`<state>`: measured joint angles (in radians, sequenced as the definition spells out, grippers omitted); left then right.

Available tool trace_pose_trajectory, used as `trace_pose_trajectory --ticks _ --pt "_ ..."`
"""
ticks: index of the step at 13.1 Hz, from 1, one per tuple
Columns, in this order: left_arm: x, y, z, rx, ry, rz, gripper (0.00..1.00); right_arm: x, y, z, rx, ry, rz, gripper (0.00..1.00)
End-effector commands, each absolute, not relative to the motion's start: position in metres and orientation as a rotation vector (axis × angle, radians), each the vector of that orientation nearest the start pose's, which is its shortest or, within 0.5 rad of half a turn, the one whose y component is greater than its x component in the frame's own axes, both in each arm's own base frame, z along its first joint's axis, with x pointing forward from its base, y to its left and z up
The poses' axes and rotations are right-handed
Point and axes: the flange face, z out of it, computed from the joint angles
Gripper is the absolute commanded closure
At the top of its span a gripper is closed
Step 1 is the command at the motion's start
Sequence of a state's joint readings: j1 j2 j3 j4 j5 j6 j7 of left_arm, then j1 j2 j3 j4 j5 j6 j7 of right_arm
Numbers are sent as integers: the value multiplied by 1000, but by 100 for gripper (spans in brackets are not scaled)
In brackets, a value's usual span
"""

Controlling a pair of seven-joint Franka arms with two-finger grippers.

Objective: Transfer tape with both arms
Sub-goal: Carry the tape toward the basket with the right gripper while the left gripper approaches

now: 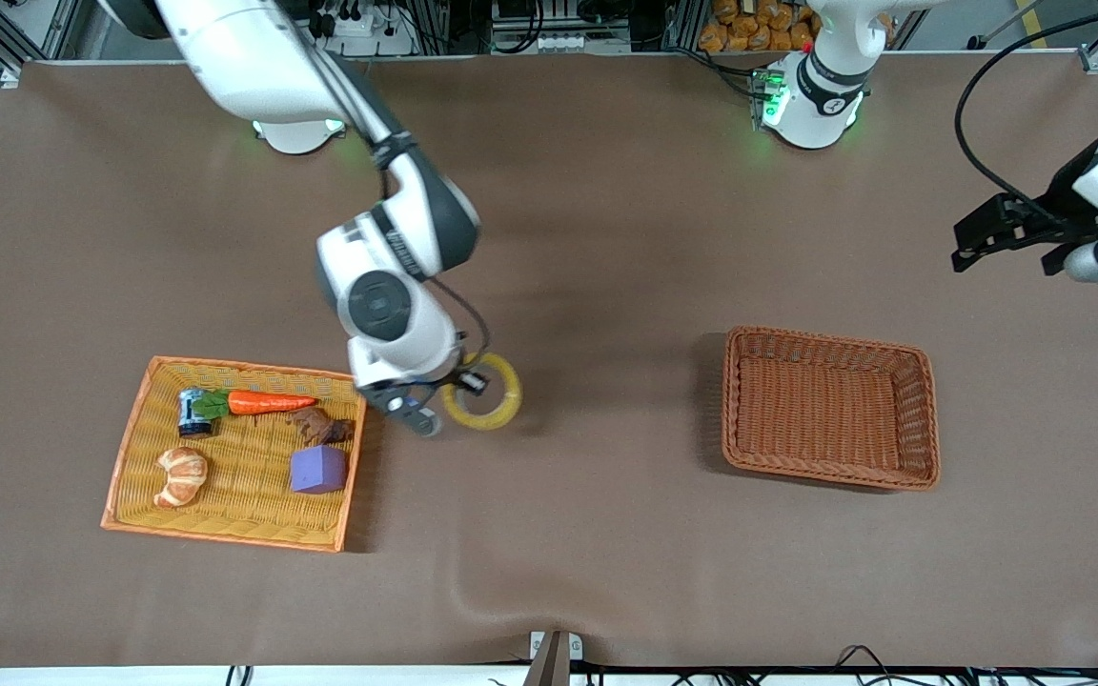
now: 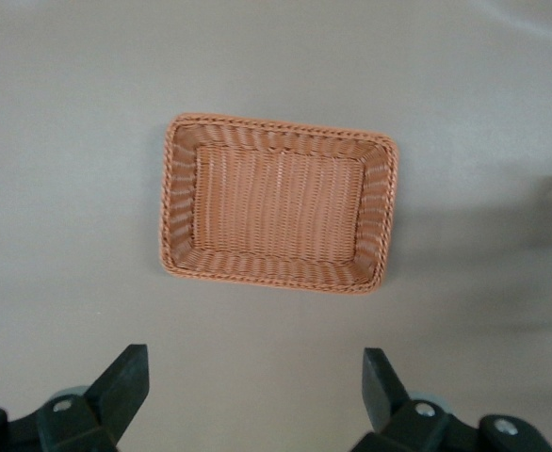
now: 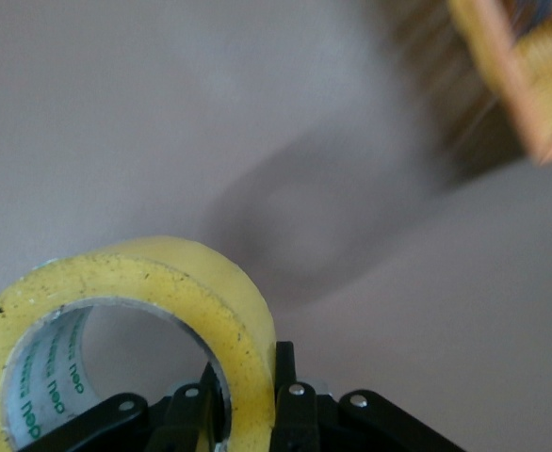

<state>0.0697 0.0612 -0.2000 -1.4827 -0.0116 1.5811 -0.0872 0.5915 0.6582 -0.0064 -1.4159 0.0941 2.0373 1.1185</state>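
Your right gripper [image 1: 466, 383] pinches the wall of the yellowish translucent tape roll [image 1: 484, 392], lifted over bare brown table just beside the orange wicker tray [image 1: 130, 448]. This looks like the carry toward a set-down on the table. Your left gripper [image 1: 1002, 232], fingers spread, moves above the table by the empty brown wicker basket [image 1: 921, 419]. Nothing blocks the path.

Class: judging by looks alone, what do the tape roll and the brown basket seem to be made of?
Tape: glossy yellowish translucent plastic film, likely on a printed card core. Brown basket: woven wicker or plastic rattan, matte; braided rim and ribbed weave show.
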Motion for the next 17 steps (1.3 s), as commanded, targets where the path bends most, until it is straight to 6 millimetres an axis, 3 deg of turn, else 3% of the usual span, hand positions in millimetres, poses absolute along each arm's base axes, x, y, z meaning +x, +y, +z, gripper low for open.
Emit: trace_pose_trajectory --ticks 1,4,5,6,7,8,10,12,13,15,17 --pt "590 -88 609 -3202 39 -67 0 589 425 290 -2937 982 90 91" --pt "609 -110 579 -3211 89 -75 0 573 459 267 -2871 1070 33 84" --pt "615 -122 567 -3217 118 -83 0 571 463 265 -2861 1078 19 77" --pt "621 -134 554 -3219 145 -80 0 573 460 266 -2859 1085 19 54" --pt "629 -141 537 -3223 160 -69 0 578 455 268 -2852 1096 15 8" --pt "634 -155 518 -3225 191 -55 0 580 453 274 -2848 1096 6 0" --pt "644 -179 481 -3224 244 -33 0 593 439 287 -2830 1112 -14 0" --pt "652 -194 456 -3241 263 -42 0 614 406 310 -2832 1109 -50 0" --pt "654 -210 441 -3250 285 -49 0 625 380 323 -2883 1042 -42 0" --pt "647 -273 405 -3262 245 -61 0 644 322 345 -3001 823 25 0" --pt "646 -319 379 -3290 144 -172 0 664 254 365 -3054 672 69 0"
